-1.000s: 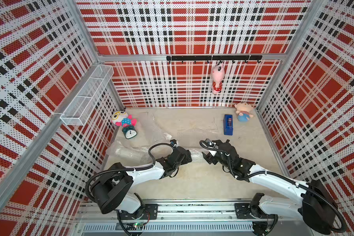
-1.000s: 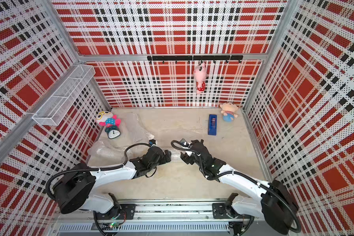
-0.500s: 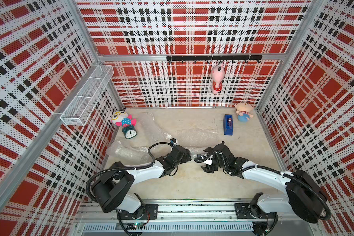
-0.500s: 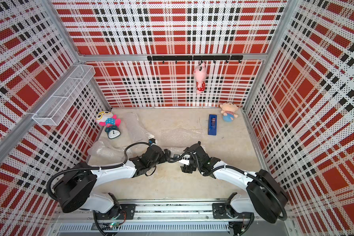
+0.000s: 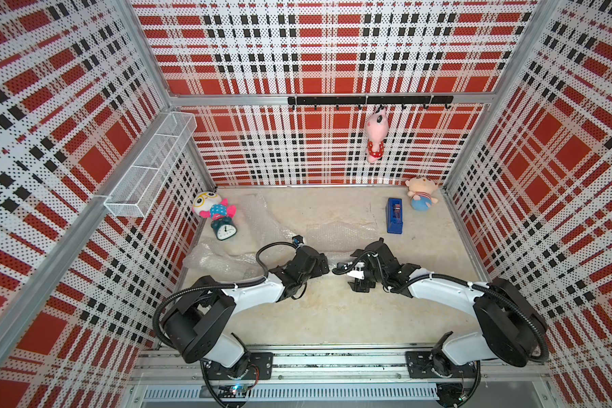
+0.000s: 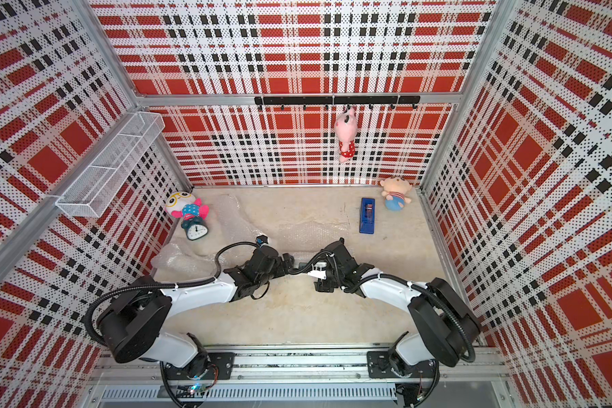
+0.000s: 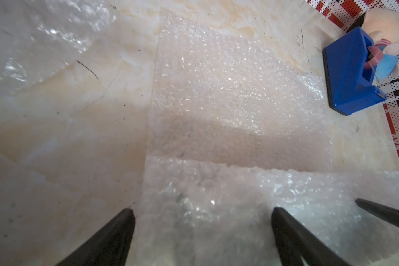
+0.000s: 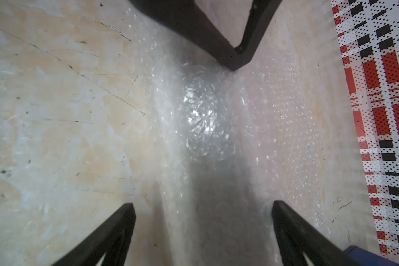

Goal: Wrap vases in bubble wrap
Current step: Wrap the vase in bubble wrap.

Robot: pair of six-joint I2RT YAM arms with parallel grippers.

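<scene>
- The marbled surface [image 5: 333, 318] is stretching out beneath both end effectors.
- The bubble wrap [image 7: 228, 92] is lying flat just beyond the left end effector [image 7: 202, 211]. Its near edge is curling into a bundle [image 7: 217, 207] that is running between the fingers [image 7: 115, 235]; what it is covering is too blurred to tell.
- The right end effector [image 8: 203, 205] is facing the left one tip to tip, straddling the same bundle.
- Both end effectors are standing wide open, clamping nothing.
- A blue tape dispenser [image 7: 355, 76] is sitting well beyond the left end effector, past the flat sheet.
</scene>
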